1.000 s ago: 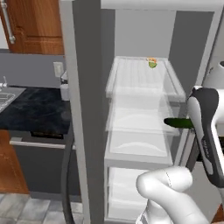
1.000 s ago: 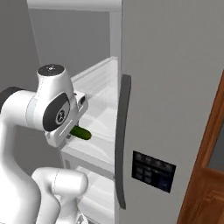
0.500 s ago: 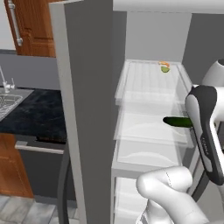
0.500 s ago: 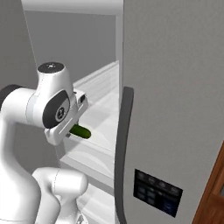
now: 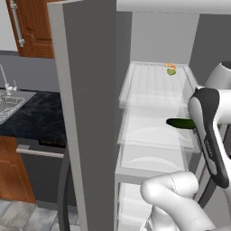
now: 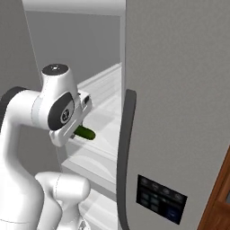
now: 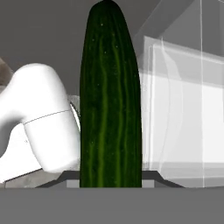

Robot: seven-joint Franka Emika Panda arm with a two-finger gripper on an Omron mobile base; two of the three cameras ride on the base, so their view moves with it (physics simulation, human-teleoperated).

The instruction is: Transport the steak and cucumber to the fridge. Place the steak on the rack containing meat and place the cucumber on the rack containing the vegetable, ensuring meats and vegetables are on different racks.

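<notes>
My gripper is shut on the cucumber, a dark green stick held level in front of the open fridge. From the left base view the cucumber pokes out leftward from behind my forearm, over a translucent middle shelf. The hand view has the cucumber running straight up from my gripper, whose fingertips show on either side of it. A small yellow-green item lies at the back of the upper shelf. The steak is out of view.
The fridge's left door stands open edge-on close to my left. Its other grey door, with a long dark handle and a control panel, is at my right. A dark counter with a sink lies left.
Both base views have shifted slightly as the base drove. The cucumber stays in my shut gripper, in the same pose.
</notes>
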